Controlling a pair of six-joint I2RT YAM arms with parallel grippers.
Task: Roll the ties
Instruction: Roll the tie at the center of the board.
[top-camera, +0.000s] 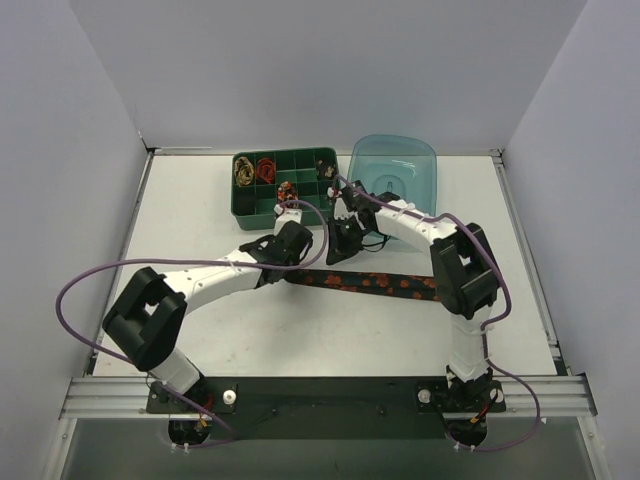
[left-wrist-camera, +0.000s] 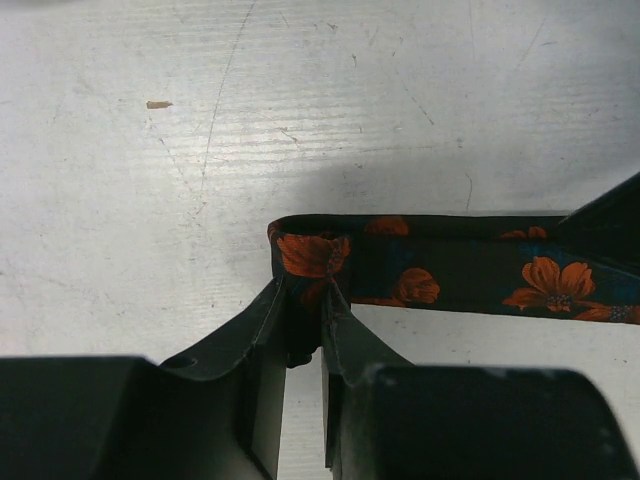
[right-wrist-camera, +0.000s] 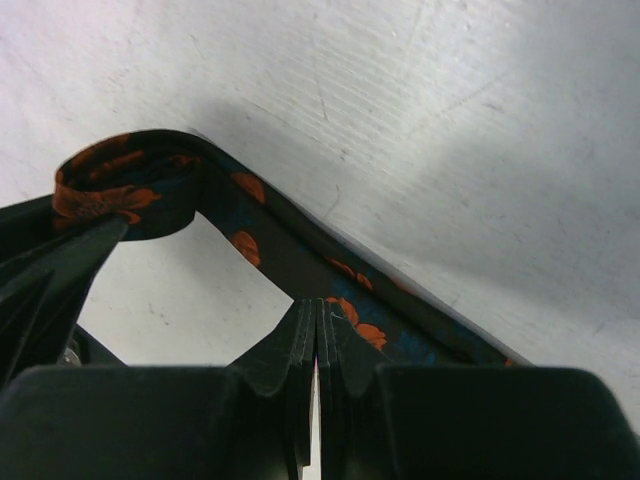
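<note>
1. The left arm (top-camera: 215, 280) reaches from the table's near edge toward the middle, with its elbow poking out left.
2. The left gripper (left-wrist-camera: 305, 300) pinches the folded end of the tie (left-wrist-camera: 450, 270), its fingers a little apart.
3. The right arm (top-camera: 420, 225) bends at the elbow and leans left.
4. The right gripper (right-wrist-camera: 318, 318) hovers empty over the tie, its fingers pressed together.

White worktop (top-camera: 190, 220), walled on three sides. Black tie (top-camera: 385, 284) with orange-red blotches stretched left-right across middle, between arms. Left pincer (top-camera: 288, 262) over its left end, right pincer (top-camera: 342, 252) just beside; jaw gap of both hidden from above. Green compartment tray (top-camera: 247, 203) at back, teal tub (top-camera: 395, 165) just right of it. In tray: gold-black coil (top-camera: 243, 170) and red coil (top-camera: 266, 167) in neighbouring back cells, third coil (top-camera: 287, 190) one row nearer. Purple cable (top-camera: 75, 290) loops off left arm.
</note>
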